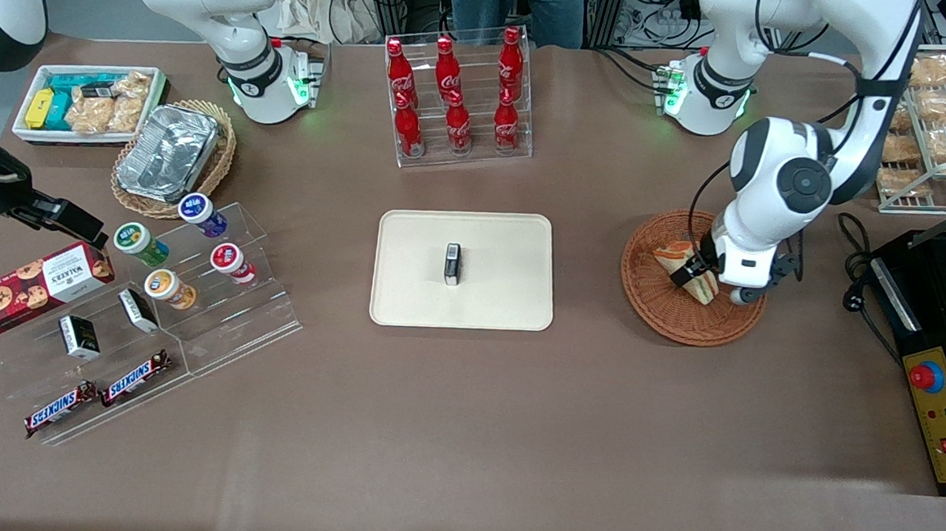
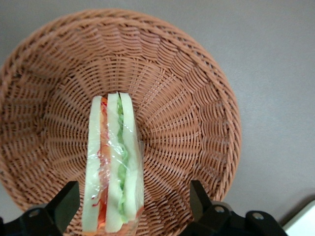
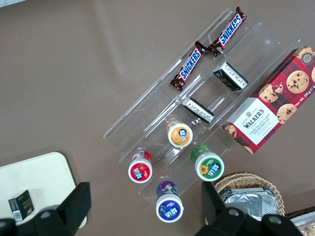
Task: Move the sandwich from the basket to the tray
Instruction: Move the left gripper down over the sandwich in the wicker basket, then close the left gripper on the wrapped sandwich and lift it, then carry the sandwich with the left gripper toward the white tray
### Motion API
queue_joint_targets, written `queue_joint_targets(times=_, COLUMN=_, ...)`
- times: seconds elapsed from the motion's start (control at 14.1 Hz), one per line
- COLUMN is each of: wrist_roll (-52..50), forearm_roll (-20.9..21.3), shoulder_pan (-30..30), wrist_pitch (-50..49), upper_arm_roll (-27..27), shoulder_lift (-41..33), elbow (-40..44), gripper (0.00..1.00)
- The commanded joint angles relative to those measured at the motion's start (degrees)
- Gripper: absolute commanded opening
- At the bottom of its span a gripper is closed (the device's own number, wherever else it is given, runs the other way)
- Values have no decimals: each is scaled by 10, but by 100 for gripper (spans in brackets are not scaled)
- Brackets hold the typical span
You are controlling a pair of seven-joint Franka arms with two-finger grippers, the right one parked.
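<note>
The task is barely begun: the gripper [image 2: 130, 204] hangs over the basket [image 2: 197, 123] with fingers spread above the sandwich [image 2: 113, 167], not clamped, the tray [image 1: 405, 294] still awaiting it

Readable labels on the table

"Snickers" stands on two bars [image 3: 209, 49]; "Walkers" on the red cookie box [image 3: 269, 114]; Coca-Cola script on the red bottles [image 1: 453, 97]; gripper [image 1: 702, 273] unmarked.

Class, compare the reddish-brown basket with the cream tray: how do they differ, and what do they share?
The basket is round, woven and reddish-brown; the tray is rectangular, smooth and cream. The basket holds the sandwich, with the open gripper still above it; the tray holds a small dark box. Both are shallow and rest on the table.
</note>
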Motion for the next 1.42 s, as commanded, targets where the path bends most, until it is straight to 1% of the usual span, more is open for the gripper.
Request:
queue_joint_targets(times=0.0, wrist_roll=-13, forearm_roll=0, shoulder_pan=-9, wrist_pitch=39, upper_arm_roll=2, shoulder_lift=3, elbow=-27, gripper=98)
queue_joint_targets(times=0.28, wrist_roll=-11, forearm_roll=2, shoulder_pan=-16, wrist_pitch=47, upper_arm_roll=3, shoulder_lift=8, elbow=-38, gripper=83)
queue_joint_targets(times=0.35, wrist_roll=-11, forearm_roll=2, shoulder_pan=-17, wrist_pitch=47, upper_arm_roll=3, shoulder_lift=8, elbow=-38, gripper=74)
queue_joint_targets(times=0.57, wrist_roll=-11, forearm_roll=2, shoulder_pan=-16, wrist_pitch=40, upper_arm_roll=3, shoulder_lift=4, elbow=-33, gripper=17)
queue_joint_targets(times=0.64, wrist_roll=-7, forearm_roll=3, shoulder_pan=-16, wrist_pitch=31, upper_arm_roll=4, shoulder_lift=1, elbow=-30, gripper=0)
queue_joint_targets(times=0.78, wrist_roll=-4, forearm_roll=21, shoulder_pan=-11, wrist_pitch=-32, upper_arm_roll=4, shoulder_lift=-6, elbow=5, gripper=0)
queue_joint_targets(times=0.99, wrist_roll=2, forearm_roll=23, shoulder_pan=-9, wrist_pitch=-181, upper_arm_roll=6, shoulder_lift=3, elbow=137, gripper=0)
queue_joint_targets(times=1.14, wrist_roll=71, forearm_roll=22, shoulder_pan=-1, wrist_pitch=-251, upper_arm_roll=10, shoulder_lift=4, elbow=200, gripper=0)
queue_joint_targets(times=1.35, wrist_roll=206, forearm_roll=14, shoulder_pan=1, wrist_pitch=-341, upper_arm_roll=53, shoulder_lift=2, elbow=294, gripper=0)
